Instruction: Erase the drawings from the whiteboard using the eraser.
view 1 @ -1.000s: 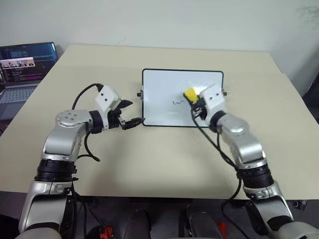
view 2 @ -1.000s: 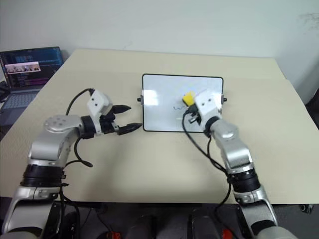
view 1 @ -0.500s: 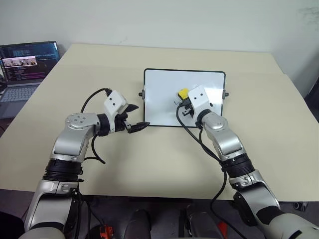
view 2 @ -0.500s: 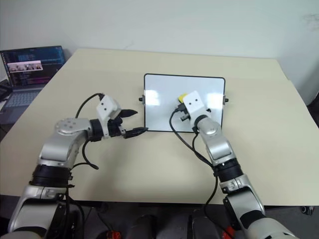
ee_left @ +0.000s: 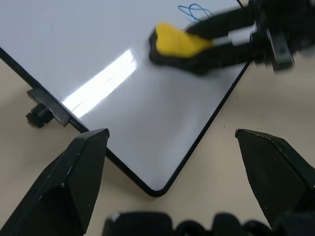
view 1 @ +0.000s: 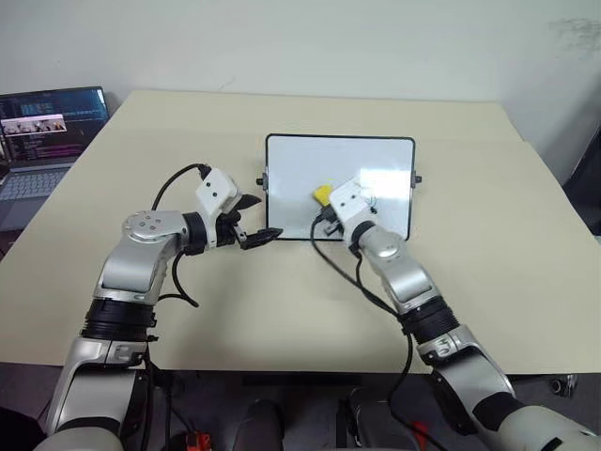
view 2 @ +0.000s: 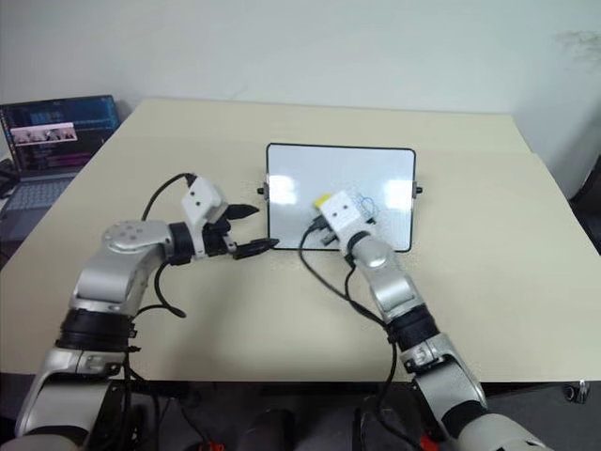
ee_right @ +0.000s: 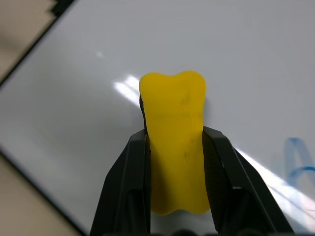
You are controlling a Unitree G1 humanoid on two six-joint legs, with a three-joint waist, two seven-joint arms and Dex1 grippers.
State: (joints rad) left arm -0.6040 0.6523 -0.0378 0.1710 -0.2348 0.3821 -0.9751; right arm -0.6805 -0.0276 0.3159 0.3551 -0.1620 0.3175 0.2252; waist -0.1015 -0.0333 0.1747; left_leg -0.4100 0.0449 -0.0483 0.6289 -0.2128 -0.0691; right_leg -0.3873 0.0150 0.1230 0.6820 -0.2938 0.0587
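Note:
The whiteboard lies flat at the middle of the tan table. My right gripper is shut on the yellow eraser, which rests on the board's left-centre part. In the right wrist view the eraser stands between the two black fingers, pressed to the white surface. A looped blue drawing sits just right of the eraser, partly behind my right hand. My left gripper is open at the board's near left corner, with nothing between its fingers.
An open laptop stands at the table's far left edge. Bare tan tabletop stretches in front of the board and on both sides. A small black knob sticks out from the board's left short side.
My right gripper has swept the eraser leftward and nearer across the board. The wavy squiggle seen near the board's middle a second ago no longer shows. The left arm has shifted a little to the right.

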